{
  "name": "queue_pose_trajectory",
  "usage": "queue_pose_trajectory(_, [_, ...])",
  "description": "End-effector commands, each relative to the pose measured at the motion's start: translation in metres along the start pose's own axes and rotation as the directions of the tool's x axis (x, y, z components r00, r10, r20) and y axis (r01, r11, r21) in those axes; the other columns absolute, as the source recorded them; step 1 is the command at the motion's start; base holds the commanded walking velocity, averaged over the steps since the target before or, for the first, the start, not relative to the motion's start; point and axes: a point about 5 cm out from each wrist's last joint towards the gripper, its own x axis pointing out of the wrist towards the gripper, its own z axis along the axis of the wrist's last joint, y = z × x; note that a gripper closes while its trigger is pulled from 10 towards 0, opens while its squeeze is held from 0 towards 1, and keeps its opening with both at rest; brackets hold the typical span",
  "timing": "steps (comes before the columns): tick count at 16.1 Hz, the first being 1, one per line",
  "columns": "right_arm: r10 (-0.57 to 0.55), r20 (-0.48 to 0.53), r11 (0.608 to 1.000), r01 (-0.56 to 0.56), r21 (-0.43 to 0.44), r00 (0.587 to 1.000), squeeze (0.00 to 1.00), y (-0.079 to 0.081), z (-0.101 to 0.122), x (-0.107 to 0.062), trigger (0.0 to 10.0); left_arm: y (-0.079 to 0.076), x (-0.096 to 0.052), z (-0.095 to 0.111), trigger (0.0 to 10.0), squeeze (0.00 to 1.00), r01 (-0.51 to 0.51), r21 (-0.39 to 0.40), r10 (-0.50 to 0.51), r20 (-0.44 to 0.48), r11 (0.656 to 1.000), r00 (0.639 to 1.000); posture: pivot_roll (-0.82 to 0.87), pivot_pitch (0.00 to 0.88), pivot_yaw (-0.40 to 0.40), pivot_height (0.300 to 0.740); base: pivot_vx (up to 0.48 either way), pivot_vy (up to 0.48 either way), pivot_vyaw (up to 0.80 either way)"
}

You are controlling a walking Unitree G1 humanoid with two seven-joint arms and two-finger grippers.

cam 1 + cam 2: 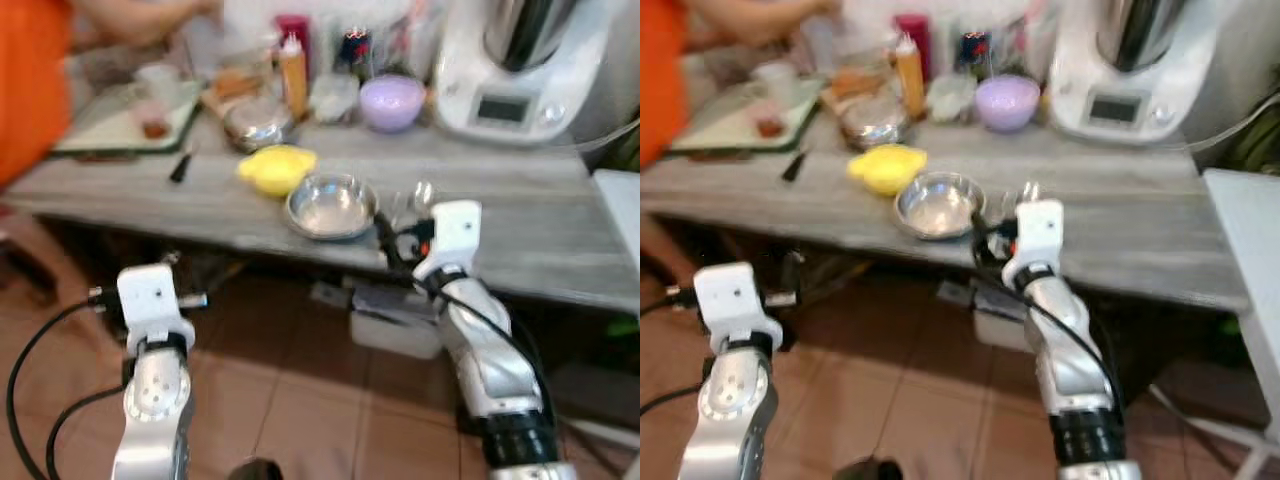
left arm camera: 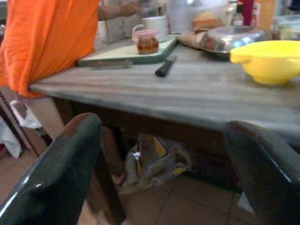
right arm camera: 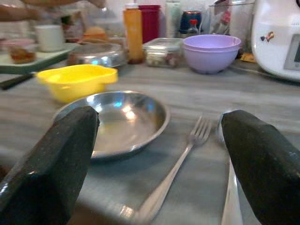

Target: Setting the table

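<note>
The right gripper (image 3: 157,154) hangs at the near edge of the grey wooden table (image 1: 520,240), its two black fingers (image 3: 51,159) spread wide apart and closed on nothing; between them lie a shallow steel bowl (image 3: 117,119) and, just beside it, a fork (image 3: 180,161) with its tines pointing away from the robot. A spoon (image 3: 229,187) lies alongside the fork, partly hidden by the far finger. From the head camera the right arm (image 1: 485,350) reaches forward and up, its white wrist block at the table edge in front of the bowl and cutlery. The left gripper (image 2: 164,164) is held lower, short of the table and just above the level of its top, fingers likewise wide open and empty (the dark space under the table and a crumpled bag on the tile floor show between them). The right wrist view makes plain the fork's tines, a lilac bowl (image 3: 211,51), a lidded food container (image 3: 164,50) and an orange sauce bottle (image 3: 133,33); the left wrist view gives a black-handled knife (image 2: 165,66), a jar (image 2: 147,42) on a green-edged cutting board (image 2: 124,50) and a person in an orange shirt (image 2: 51,42) standing at the table's end. A yellow bowl (image 1: 277,168) sits just behind the steel one, and a white kitchen machine (image 1: 520,70) stands at the back right.
</note>
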Motion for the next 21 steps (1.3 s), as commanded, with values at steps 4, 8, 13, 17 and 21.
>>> queue_pose_trajectory(4, [-0.030, 0.013, 1.000, 0.030, 0.002, 0.999, 0.00, -0.002, 0.001, -0.001, 10.0, 0.002, 0.002, 0.007, 10.0, 0.00, 0.014, 0.020, -0.015, 0.018, 1.000, 1.000, -0.03, 0.065, 0.055, 0.740, -0.310, 0.000, 0.00])
queue_pose_trajectory(8, [-0.044, 0.004, 0.999, 0.044, 0.002, 0.999, 0.00, -0.004, 0.000, -0.003, 10.0, 0.001, 0.000, 0.007, 10.0, 0.00, 0.024, 0.017, -0.024, 0.023, 1.000, 0.999, -0.03, 0.073, 0.052, 0.740, -0.284, 0.000, 0.00])
queue_pose_trajectory(13, [-0.044, 0.005, 0.999, 0.044, 0.002, 0.999, 0.00, -0.004, 0.000, -0.003, 10.0, 0.001, 0.000, 0.007, 10.0, 0.00, 0.024, 0.018, -0.025, 0.022, 1.000, 0.999, -0.03, 0.073, 0.052, 0.740, -0.270, 0.000, 0.00])
queue_pose_trajectory(17, [-0.046, 0.004, 0.999, 0.046, 0.002, 0.999, 0.00, -0.004, 0.000, -0.003, 10.0, 0.001, 0.000, 0.007, 10.0, 0.00, 0.026, 0.018, -0.026, 0.021, 1.000, 0.999, -0.03, 0.073, 0.052, 0.740, -0.270, 0.000, 0.00])
queue_pose_trajectory(21, [-0.060, 0.026, 0.997, 0.061, -0.038, 0.998, 0.00, -0.006, 0.004, -0.001, 10.0, -0.009, -0.002, 0.018, 10.0, 0.00, 0.126, -0.038, -0.123, 0.069, 0.991, 0.990, -0.03, 0.087, 0.057, 0.740, -0.135, -0.067, -0.31])
